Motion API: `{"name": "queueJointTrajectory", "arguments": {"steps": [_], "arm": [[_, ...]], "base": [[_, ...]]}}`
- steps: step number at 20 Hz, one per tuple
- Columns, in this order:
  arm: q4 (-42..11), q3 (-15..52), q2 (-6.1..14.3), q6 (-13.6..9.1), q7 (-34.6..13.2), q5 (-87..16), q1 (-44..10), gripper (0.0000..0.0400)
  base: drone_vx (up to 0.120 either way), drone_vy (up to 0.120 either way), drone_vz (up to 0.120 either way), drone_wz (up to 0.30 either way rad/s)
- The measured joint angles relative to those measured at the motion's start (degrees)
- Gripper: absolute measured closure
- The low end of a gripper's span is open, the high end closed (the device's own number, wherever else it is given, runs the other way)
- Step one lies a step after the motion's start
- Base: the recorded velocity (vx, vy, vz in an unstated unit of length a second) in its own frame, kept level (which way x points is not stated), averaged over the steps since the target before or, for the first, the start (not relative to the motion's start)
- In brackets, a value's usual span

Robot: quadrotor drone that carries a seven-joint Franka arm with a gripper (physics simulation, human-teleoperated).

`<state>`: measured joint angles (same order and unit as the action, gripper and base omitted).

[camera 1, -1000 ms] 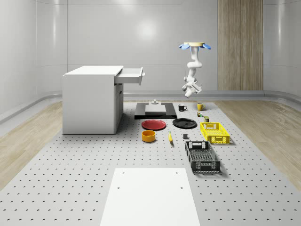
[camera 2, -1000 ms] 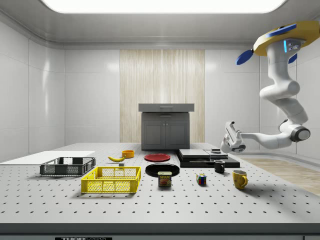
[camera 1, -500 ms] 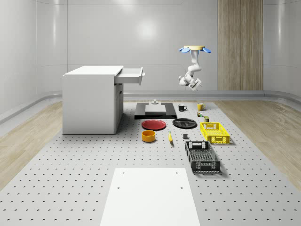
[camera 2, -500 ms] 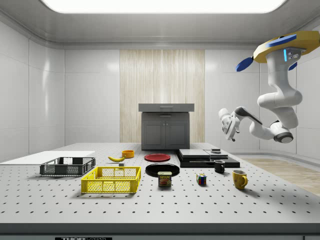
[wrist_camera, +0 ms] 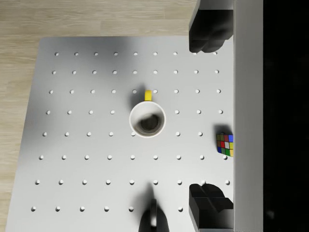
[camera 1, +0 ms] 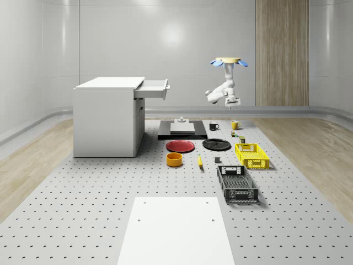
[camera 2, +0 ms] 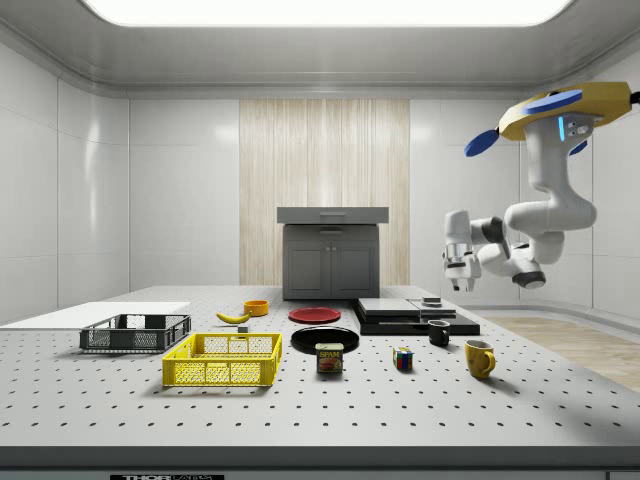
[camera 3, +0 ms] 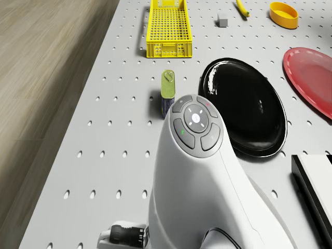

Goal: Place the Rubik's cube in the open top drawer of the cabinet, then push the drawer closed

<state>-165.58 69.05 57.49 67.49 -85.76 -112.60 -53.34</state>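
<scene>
Wrist view, Rubik's cube: the Rubik's cube (wrist_camera: pixel 225 144) sits flat on the perforated table (wrist_camera: pixel 87 169), roughly 3 o'clock from the yellow mug (wrist_camera: pixel 147 119) and well apart from it, part hidden behind the gripper's body.
Side view, cube again: same cube (camera 2: pixel 402 359) is on the table between the Spam can (camera 2: pixel 329 358) and the mug (camera 2: pixel 479 357), with a black mug (camera 2: pixel 438 333) just behind.
Gripper: gripper (wrist_camera: pixel 207 116) hangs high in the air, pointing straight down at the table, pretty much over the yellow mug; nothing in it.
Jaws: wide apart, both dark fingertips (wrist_camera: pixel 208 31) show with a big gap and only table and the Rubik's cube below between them.
Drone: drone (camera 2: pixel 560 103) hovers well above the table's far right corner area in the side view, arm folded under it; in the whole-scene view the drone (camera 1: pixel 228 60) is up over the mugs.
Cabinet: cabinet (camera 1: pixel 107 116) stands way off at about 9 o'clock from the drone in the whole-scene view, top drawer (camera 1: pixel 154 88) pulled out, nothing touching it.
Other stuff: black plate (camera 3: pixel 249 106), red plate (camera 3: pixel 314 78), yellow crate (camera 3: pixel 168 26), orange bowl (camera 3: pixel 284 14), banana (camera 3: pixel 242 8), all resting on the table; a black crate (camera 1: pixel 237 184) is nearer the camera in the whole-scene view.
</scene>
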Motion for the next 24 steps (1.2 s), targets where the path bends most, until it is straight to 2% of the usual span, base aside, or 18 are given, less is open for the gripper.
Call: {"name": "queueJointTrajectory", "arguments": {"steps": [6, 8, 13, 16, 24], "arm": [[-0.34, 2.13, 2.53, -0.69, -2.89, -1.04, -4.23, 0.0000], [-0.35, 2.59, 3.26, -0.51, -3.47, -0.98, -5.02, 0.0000], [-0.30, 3.46, 4.96, 0.36, -4.53, -0.48, -6.37, 0.0000], [-0.25, 3.88, 5.92, 1.05, -5.00, -0.06, -6.92, 0.0000], [-0.08, 4.78, 8.34, 3.06, -5.96, 1.15, -8.00, 0.0000]], "base": [[0.120, -0.093, -0.120, 0.000], [0.120, 0.000, -0.120, 0.000], [0.120, 0.000, -0.120, 0.000], [0.120, -0.093, -0.120, 0.000], [0.120, 0.000, -0.120, 0.000]]}}
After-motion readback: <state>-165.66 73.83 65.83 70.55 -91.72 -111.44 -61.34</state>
